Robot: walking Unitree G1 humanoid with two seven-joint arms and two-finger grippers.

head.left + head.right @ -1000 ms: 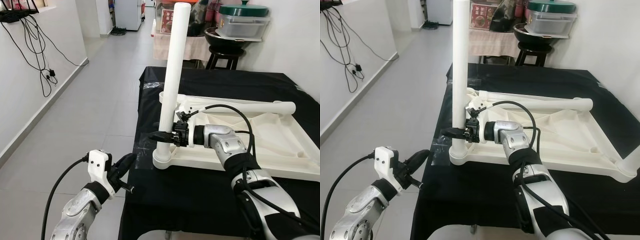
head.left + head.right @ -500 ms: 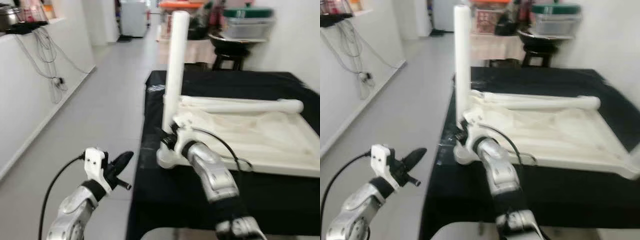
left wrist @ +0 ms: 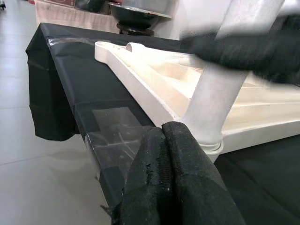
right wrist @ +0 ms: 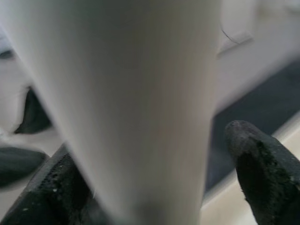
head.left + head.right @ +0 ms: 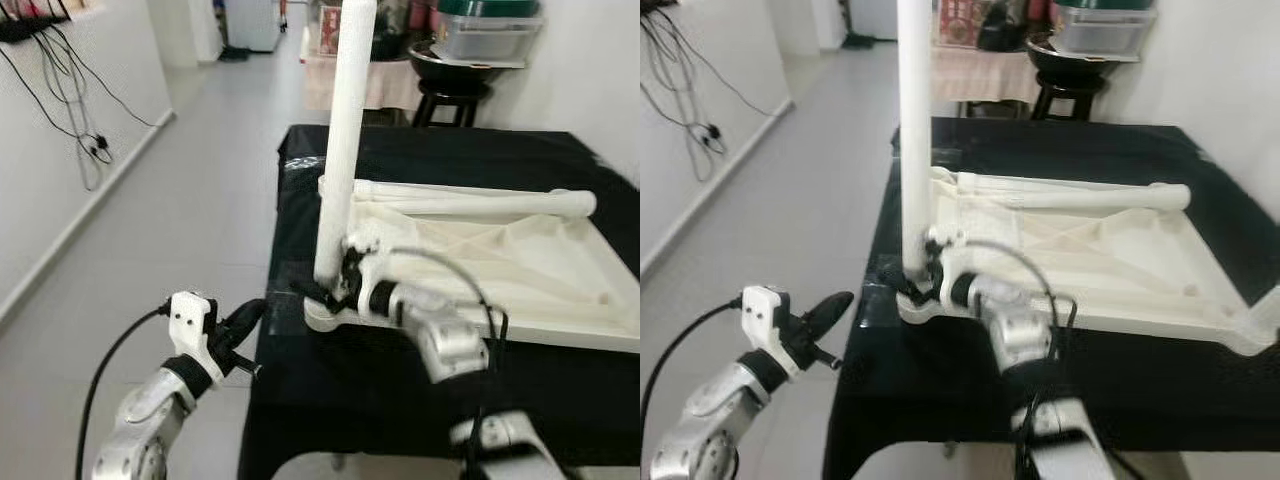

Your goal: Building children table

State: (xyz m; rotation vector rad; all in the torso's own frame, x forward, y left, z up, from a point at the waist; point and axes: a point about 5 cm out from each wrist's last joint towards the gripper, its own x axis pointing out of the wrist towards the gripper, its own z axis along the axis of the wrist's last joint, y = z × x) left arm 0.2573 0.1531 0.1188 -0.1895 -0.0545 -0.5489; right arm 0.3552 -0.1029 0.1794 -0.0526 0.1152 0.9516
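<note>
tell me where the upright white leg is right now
The upright white leg stands in the near left corner socket of the upturned white tabletop, with the right gripper around its base.

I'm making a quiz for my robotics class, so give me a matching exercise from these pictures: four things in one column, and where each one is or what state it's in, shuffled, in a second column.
Things:
1. upright white leg
2. second white leg
3. left hand
4. right hand

States:
A. shut, off the table's near-left edge
B. lying flat across the far side of the white tabletop
C. standing in the tabletop's near-left corner socket
D. fingers either side of the upright leg, low down

Pairs: 1-C, 2-B, 3-A, 4-D
</note>
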